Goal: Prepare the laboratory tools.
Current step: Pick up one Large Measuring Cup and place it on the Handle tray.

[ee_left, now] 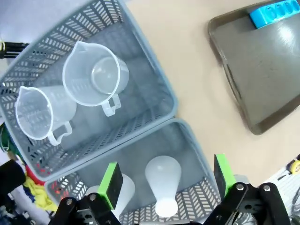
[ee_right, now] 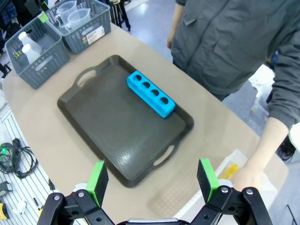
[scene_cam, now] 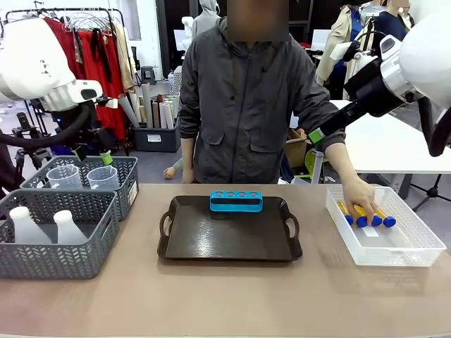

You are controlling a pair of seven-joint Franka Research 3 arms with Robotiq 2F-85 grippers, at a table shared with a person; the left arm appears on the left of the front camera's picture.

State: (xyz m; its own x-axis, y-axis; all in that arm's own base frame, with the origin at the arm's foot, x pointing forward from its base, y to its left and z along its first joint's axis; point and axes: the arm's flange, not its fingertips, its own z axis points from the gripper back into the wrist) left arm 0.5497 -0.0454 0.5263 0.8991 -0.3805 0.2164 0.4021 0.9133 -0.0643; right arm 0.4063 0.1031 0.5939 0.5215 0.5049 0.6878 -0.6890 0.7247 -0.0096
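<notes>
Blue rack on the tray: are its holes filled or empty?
Empty. The blue rack shows four open holes; the yellow tubes lie in the white bin.

A small blue rack point(scene_cam: 236, 201) with four holes facing up sits along the far edge of the dark tray point(scene_cam: 225, 243). Well left of the tray, two clear beakers point(scene_cam: 103, 177) with handles stand upright and empty. Nearer, two white flasks point(scene_cam: 69, 227) stand side by side. Right of the tray, yellow tubes point(scene_cam: 366, 215) with blue caps lie flat, partly under a person's hand point(scene_cam: 359, 193).
</notes>
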